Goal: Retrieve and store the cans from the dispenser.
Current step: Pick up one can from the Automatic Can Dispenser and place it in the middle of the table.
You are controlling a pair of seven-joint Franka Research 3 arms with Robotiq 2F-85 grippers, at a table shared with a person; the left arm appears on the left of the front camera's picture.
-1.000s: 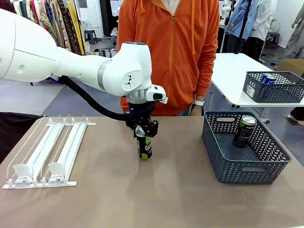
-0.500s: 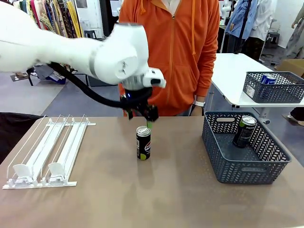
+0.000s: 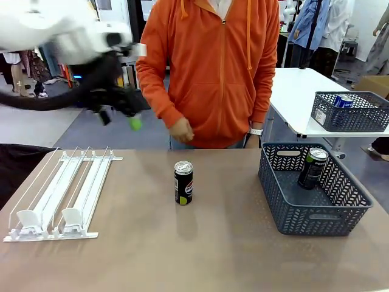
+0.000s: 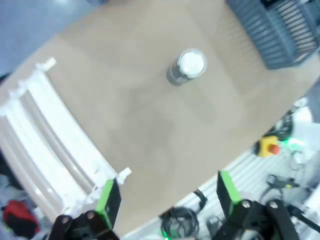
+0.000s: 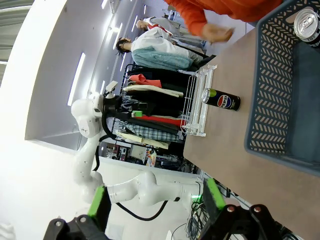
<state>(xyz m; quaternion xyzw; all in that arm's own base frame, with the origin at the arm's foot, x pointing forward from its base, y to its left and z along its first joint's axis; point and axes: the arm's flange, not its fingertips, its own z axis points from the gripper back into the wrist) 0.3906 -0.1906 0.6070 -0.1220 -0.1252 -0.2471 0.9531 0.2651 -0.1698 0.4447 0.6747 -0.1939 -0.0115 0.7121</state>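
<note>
so, step: you've got one black can [image 3: 183, 182] standing alone mid-table, between the dispenser [image 3: 61, 194] and the near basket [image 3: 316, 210]; looks like a handover spot.
left gripper [image 4: 167, 195]: fingers spread, nothing between them, high over the table; blurred in the front view.
right gripper [image 5: 152, 197]: fingers spread, empty, off beside the basket.
stored: second can [image 3: 312, 168] leans inside the near basket.
dispenser: lanes look empty.
next: right arm likely takes the mid-table can; needs an upright grasp, then clear the basket wall.
unclear: far basket [image 3: 352, 112] contents partly hidden; person's hand [image 3: 181, 129] hangs near the can.
</note>
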